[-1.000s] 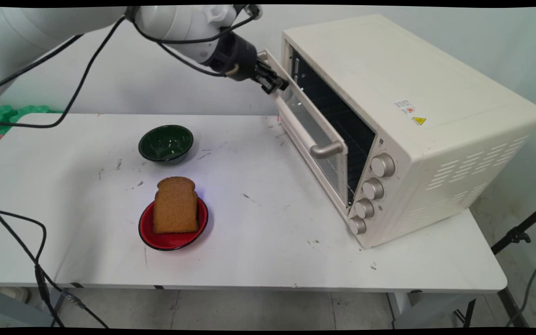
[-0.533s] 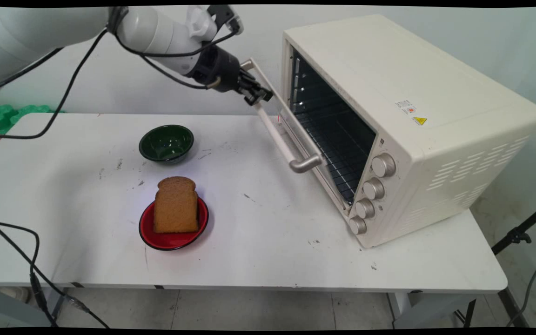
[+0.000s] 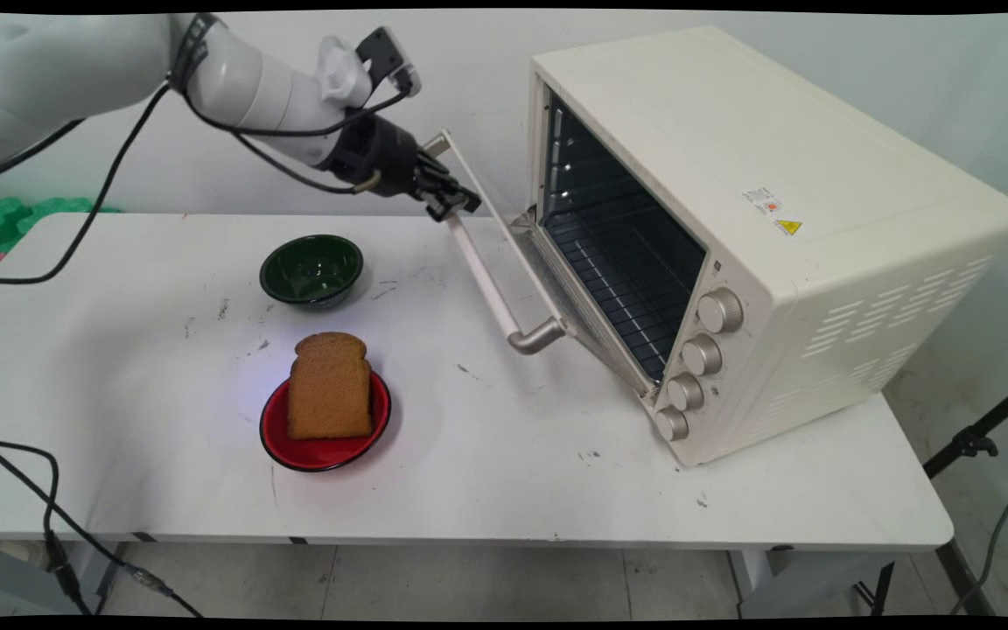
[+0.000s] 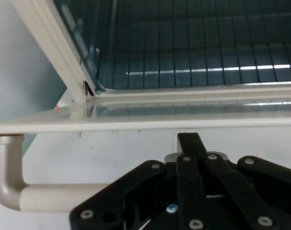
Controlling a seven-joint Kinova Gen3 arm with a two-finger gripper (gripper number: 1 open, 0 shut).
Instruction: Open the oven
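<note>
My black gripper (image 3: 451,203) is shut on the far end of the grey bar handle (image 3: 504,297) of the cream toaster oven's (image 3: 775,227) glass door (image 3: 548,271). The door hangs about half open, tilted out and down toward the table. Inside the oven the wire rack (image 3: 618,280) shows. In the hand view the gripper (image 4: 193,158) sits over the handle (image 4: 49,196), with the door's top edge (image 4: 135,125) and the rack (image 4: 207,57) just beyond.
A slice of brown bread (image 3: 329,398) stands on a red plate (image 3: 294,451) near the table's front. A dark green bowl (image 3: 311,269) sits behind it. The oven's four knobs (image 3: 701,354) face front. Black cables hang at the left.
The oven door has swung from nearly closed to about half open. My gripper has moved left and down with the handle.
</note>
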